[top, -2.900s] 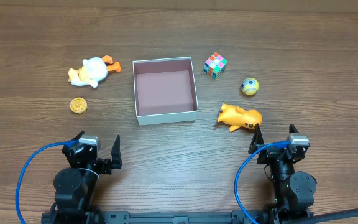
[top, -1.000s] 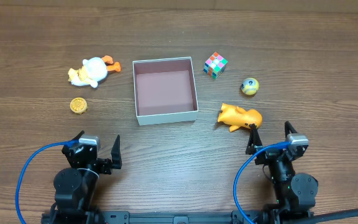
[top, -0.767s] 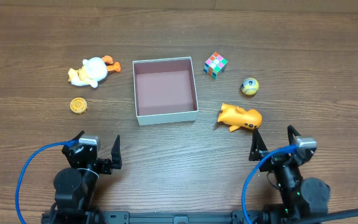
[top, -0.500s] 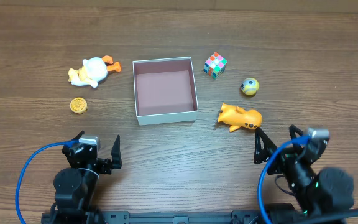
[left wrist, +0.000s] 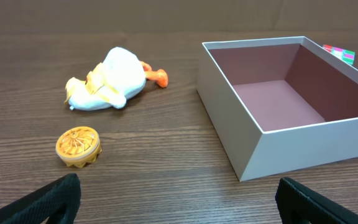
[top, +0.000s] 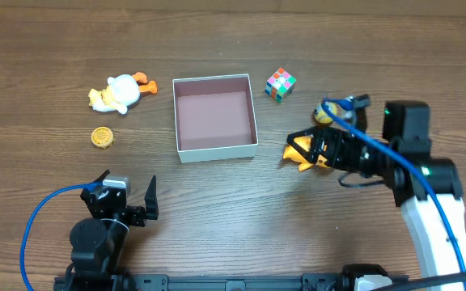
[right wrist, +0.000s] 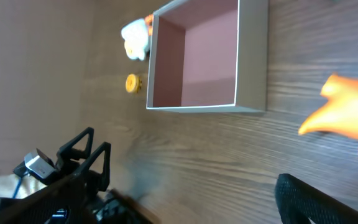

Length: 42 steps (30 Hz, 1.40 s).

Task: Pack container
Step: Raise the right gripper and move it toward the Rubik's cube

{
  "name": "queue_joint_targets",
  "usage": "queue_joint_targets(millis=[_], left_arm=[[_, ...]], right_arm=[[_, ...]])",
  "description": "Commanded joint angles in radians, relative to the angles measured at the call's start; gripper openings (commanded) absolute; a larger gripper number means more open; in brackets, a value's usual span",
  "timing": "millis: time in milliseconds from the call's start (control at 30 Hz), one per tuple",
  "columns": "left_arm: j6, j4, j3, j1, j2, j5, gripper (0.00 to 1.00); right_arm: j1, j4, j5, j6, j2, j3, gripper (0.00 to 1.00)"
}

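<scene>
The container point(top: 215, 150), a shallow white-walled square box with a pinkish-brown floor, sits empty at the table's middle. It also shows in the left wrist view point(left wrist: 241, 134) and the right wrist view point(right wrist: 253, 59). My right gripper point(top: 304, 149) is open and hangs high above the table, in the overhead view hiding part of an orange toy animal point(top: 294, 153), right of the container. In the right wrist view the orange toy point(right wrist: 347, 118) lies at the right edge, and both fingers show. My left gripper point(top: 128, 198) is open and empty near the front edge; it also shows in its wrist view point(left wrist: 179, 208).
A white and yellow duck toy point(top: 116, 93) and an orange round disc point(top: 102, 137) lie left of the container. A multicoloured cube point(top: 280, 83) and a yellow ball point(top: 324, 111) lie to its right. The right arm's blue cable crosses over the ball.
My right arm has lifted from its rest near the front edge and swung forward and left, so that its open gripper hides part of the orange toy in the overhead view. The left arm and all toys are unmoved.
</scene>
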Motion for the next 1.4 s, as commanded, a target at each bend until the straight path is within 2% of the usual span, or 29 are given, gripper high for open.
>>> queue_joint_targets(millis=[0,33,67,200,333,400,533,733,900,1067,1367], left_arm=[[-0.014,0.004,-0.005,0.006,-0.009,-0.003,1.00],[-0.014,0.004,-0.005,0.006,-0.009,-0.003,1.00],[-0.014,0.004,-0.005,0.006,-0.009,-0.003,1.00],[-0.014,0.004,-0.005,0.006,-0.009,-0.003,1.00],[-0.014,0.004,-0.005,0.006,-0.009,-0.003,1.00],[-0.014,0.004,-0.005,0.006,-0.009,-0.003,1.00],[-0.014,0.004,-0.005,0.006,-0.009,-0.003,1.00],[-0.014,0.004,-0.005,0.006,-0.009,-0.003,1.00],[-0.014,0.004,-0.005,0.006,-0.009,-0.003,1.00],[-0.014,0.004,-0.005,0.006,-0.009,-0.003,1.00],[-0.014,0.004,-0.005,0.006,-0.009,-0.003,1.00]], right_arm=[[0.000,-0.009,-0.045,-0.025,0.069,0.027,1.00],[0.000,-0.027,-0.010,-0.045,0.076,0.029,1.00],[0.000,-0.068,0.138,-0.045,0.075,0.040,1.00],[0.000,-0.195,0.525,-0.045,0.076,0.130,1.00],[0.000,-0.129,0.437,-0.045,0.075,0.184,1.00],[0.006,-0.010,0.385,-0.089,0.076,0.184,1.00],[0.044,0.050,0.654,-0.079,0.103,0.191,1.00],[0.074,-0.021,0.689,-0.079,0.256,0.289,1.00],[0.079,-0.158,0.692,-0.079,0.421,0.528,1.00],[0.079,-0.185,0.708,-0.071,0.477,0.660,1.00],[0.079,-0.272,0.714,-0.110,0.701,0.723,1.00]])
